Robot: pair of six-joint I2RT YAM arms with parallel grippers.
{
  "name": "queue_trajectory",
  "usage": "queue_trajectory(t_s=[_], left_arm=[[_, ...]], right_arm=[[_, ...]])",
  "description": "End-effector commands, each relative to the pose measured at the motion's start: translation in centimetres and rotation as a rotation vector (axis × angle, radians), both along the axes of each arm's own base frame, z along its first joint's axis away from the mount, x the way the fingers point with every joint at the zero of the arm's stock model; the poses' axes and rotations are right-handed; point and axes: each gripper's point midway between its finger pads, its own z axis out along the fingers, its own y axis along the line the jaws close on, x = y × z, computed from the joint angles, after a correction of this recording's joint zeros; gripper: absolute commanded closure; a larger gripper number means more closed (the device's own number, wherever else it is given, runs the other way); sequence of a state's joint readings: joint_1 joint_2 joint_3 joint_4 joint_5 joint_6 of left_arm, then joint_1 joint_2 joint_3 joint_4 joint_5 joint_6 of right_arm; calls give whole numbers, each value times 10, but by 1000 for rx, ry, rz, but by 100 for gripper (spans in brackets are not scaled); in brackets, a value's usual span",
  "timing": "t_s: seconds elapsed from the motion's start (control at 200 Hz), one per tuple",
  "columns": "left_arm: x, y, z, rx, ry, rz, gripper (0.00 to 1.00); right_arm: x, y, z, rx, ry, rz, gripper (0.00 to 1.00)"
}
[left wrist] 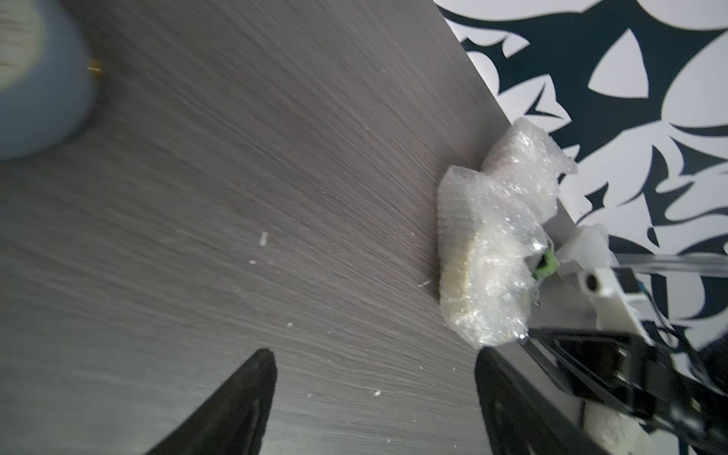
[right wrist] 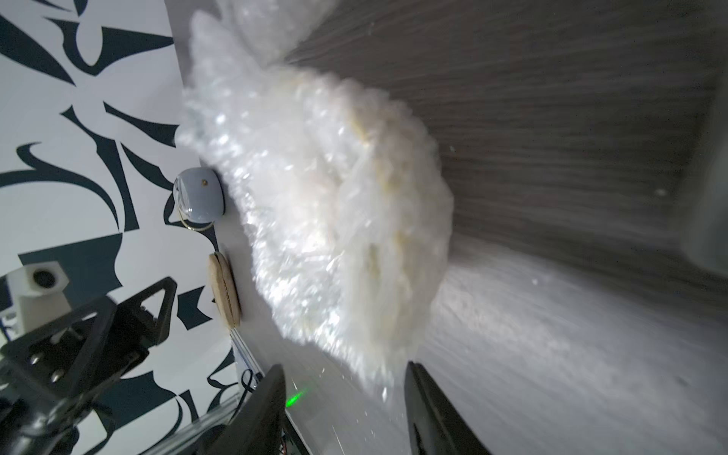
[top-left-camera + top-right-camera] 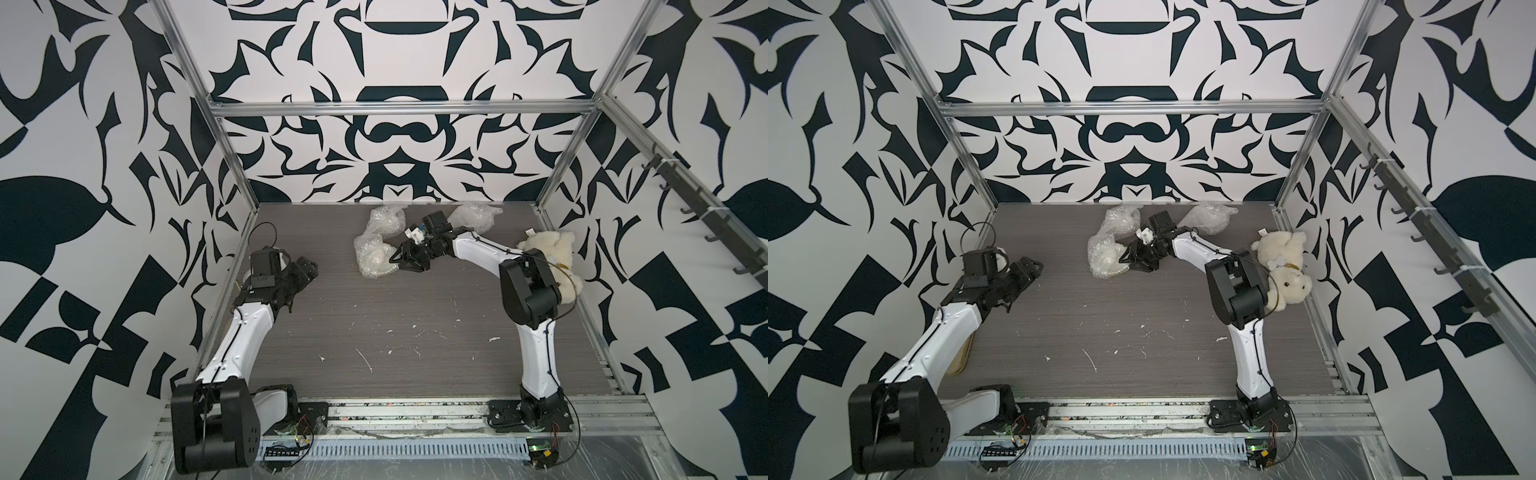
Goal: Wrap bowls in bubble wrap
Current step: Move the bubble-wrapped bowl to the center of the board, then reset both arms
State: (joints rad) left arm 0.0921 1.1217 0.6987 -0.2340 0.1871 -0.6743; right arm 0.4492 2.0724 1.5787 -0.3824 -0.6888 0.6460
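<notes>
Dark grey wood-grain bench (image 3: 374,324), patterned black-and-white walls round it. Left arm (image 3: 245,328) runs along the bench's left edge. Right arm (image 3: 536,345) rises from the front right and bends in toward the back centre.

Cream teddy bear (image 3: 1283,253) lies at the right edge, partly behind the right arm's elbow.

Bubble wrap is in three crumpled whitish bundles, two at the back centre of the bench and one at the back right. Nearest bundle (image 3: 374,257) is the frontmost. Back-left bundle (image 3: 384,220) sits just behind it, touching or nearly so, near the rear wall. Back-right bundle (image 3: 473,218) is by the rear wall, partly hidden behind the right forearm.

Bowl not clearly seen: only a pale yellowish round shape (image 1: 468,268) shows through the nearest bundle's wrap. Cannot tell which bowl.

Right end effector (image 2: 342,372) is right at the nearest bundle, released: fingers spread, with the bundle's end just at the gap and not pinched. Right wrist view is blurred.

Left end effector (image 1: 374,354) is released, fingers wide apart with only bare bench between them. It is near the left edge, well apart from the bundles.

Pale blue-grey alarm clock (image 2: 199,195) is at the left wall. Tan flat disc (image 2: 224,289) is just beside it along the same edge.

Small white flecks (image 3: 363,357) are scattered on the front half of the bench.
</notes>
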Motion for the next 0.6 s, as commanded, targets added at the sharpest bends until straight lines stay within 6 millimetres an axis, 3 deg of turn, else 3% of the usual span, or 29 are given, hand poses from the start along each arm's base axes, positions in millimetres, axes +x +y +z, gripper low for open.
queue_trajectory(t_s=[0.0, 0.06, 0.065, 0.175, 0.27, 0.435, 0.51, 0.595], left_arm=[[-14, 33, -7, 67, -14, 120, 10], [-24, 50, -10, 116, -19, 189, 6], [-25, 52, -9, 122, -23, 196, 6], [-42, 75, -11, 219, -38, 311, 0], [-55, 93, -10, 288, -69, 409, 0], [-68, 117, -8, 406, -168, 522, 0], [-70, 121, -2, 445, -208, 535, 0], [-68, 122, 3, 502, -251, 512, 0]], right_arm=[[-7, -36, 26, -150, -200, 26, 47], [-9, -62, 27, -248, -275, -5, 46], [-7, -64, 34, -249, -299, -13, 46], [-8, -118, 45, -365, -442, -139, 46], [-9, -171, 68, -386, -576, -312, 45], [-26, -265, 97, -555, -794, -630, 40], [-41, -311, 101, -715, -839, -831, 29], [-56, -344, 98, -837, -870, -932, 27]])
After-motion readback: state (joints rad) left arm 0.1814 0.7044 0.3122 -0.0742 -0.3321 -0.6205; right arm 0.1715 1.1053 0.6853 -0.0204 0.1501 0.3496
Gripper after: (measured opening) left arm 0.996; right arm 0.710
